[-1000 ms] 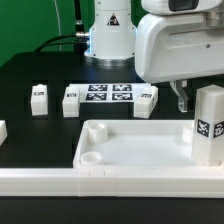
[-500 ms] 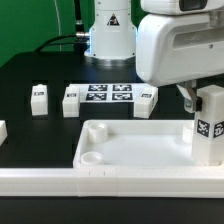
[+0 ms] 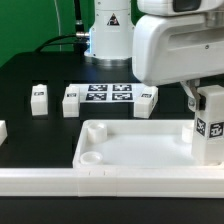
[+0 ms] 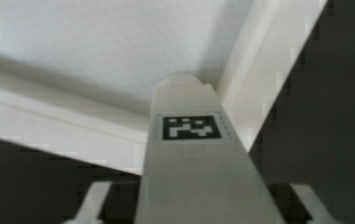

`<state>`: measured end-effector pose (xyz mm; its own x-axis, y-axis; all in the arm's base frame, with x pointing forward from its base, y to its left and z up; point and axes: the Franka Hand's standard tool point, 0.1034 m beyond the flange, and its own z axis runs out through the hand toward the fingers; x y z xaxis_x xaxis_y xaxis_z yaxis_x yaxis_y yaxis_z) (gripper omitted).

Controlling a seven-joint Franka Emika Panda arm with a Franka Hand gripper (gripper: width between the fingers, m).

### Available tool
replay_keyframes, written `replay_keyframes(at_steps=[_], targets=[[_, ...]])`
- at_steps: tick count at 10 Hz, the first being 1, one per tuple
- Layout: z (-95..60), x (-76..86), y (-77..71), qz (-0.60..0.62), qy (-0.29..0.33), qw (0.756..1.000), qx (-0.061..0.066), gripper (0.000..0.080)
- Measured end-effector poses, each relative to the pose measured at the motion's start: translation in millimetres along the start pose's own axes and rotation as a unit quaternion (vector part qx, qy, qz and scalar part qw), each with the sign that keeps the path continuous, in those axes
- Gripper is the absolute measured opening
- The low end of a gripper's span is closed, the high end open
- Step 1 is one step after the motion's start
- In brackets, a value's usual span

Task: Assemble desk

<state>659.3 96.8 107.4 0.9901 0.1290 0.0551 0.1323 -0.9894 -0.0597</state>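
The white tray-like tabletop (image 3: 135, 140) lies at the front with its raised rim up. One white square leg (image 3: 209, 125) with a black-and-white tag stands upright at the tabletop's corner on the exterior view's right. My gripper (image 3: 192, 97) hangs over the top of this leg. In the wrist view the leg (image 4: 199, 150) runs between my gripper's (image 4: 195, 200) fingertips (image 4: 96, 198). The jaws are closed on the leg. The tabletop's rim (image 4: 263, 60) shows beyond it.
Three loose tagged legs (image 3: 39, 98) (image 3: 70, 101) (image 3: 146, 100) lie on the black table beside the marker board (image 3: 108, 95). Another white part (image 3: 2, 130) sits at the left edge. A long white rail (image 3: 100, 182) runs along the front. The robot base (image 3: 108, 35) stands behind.
My gripper has closed on the upright leg. The leg and tabletop stay in place.
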Motion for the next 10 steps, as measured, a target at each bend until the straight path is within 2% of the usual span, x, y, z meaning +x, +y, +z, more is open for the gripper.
replay_keyframes(at_steps=[3, 5, 8, 9, 10], targets=[[-0.2, 1.7, 1.3, 0.15, 0.006, 0.989, 0.001, 0.029], [0.4, 0.9, 1.1, 0.258, 0.005, 0.966, -0.002, 0.0291], [-0.3, -1.5, 14.7, 0.347, 0.004, 0.938, -0.014, 0.0297], [-1.1, -3.3, 22.8, 0.392, 0.004, 0.92, -0.024, 0.0298], [-1.6, -3.9, 26.0, 0.409, 0.005, 0.912, -0.03, 0.0298]])
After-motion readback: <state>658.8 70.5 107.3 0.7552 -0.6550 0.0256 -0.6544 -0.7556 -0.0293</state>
